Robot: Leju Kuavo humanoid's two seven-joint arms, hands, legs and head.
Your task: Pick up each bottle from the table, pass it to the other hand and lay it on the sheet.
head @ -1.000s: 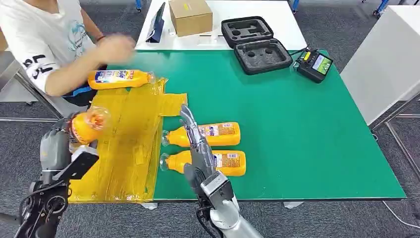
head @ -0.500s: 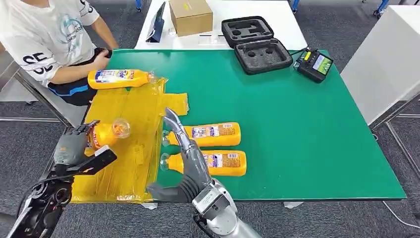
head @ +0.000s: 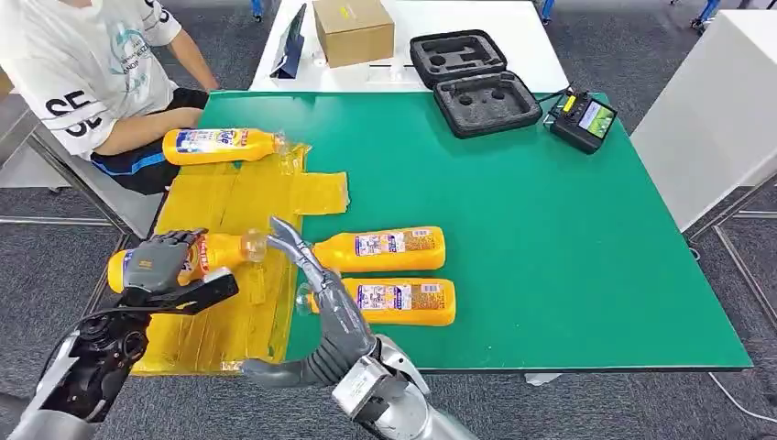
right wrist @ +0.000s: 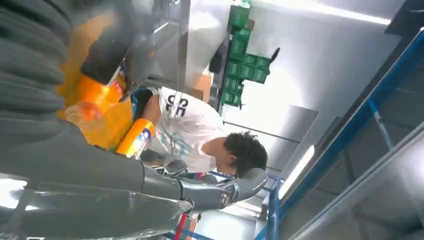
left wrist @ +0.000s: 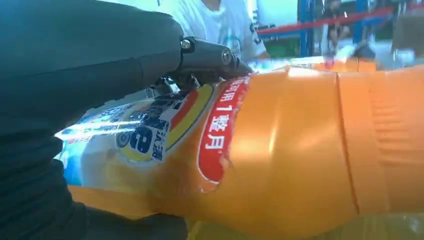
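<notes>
My left hand grips an orange bottle lying sideways above the yellow sheet, its clear cap pointing right. The left wrist view shows that bottle close up under my dark fingers. My right hand is open, fingers spread, their tips close to the held bottle's cap. Two more orange bottles lie on the green table just right of the sheet. Another bottle lies at the sheet's far edge.
A person in a white shirt sits at the table's far left corner. A cardboard box, a black foam case and a small device stand at the back. A white table stands to the right.
My left hand has lowered and turned the bottle from cap-toward-camera to lying sideways. My right hand stayed open and swung left toward its cap. The person's arm drew back from the far bottle.
</notes>
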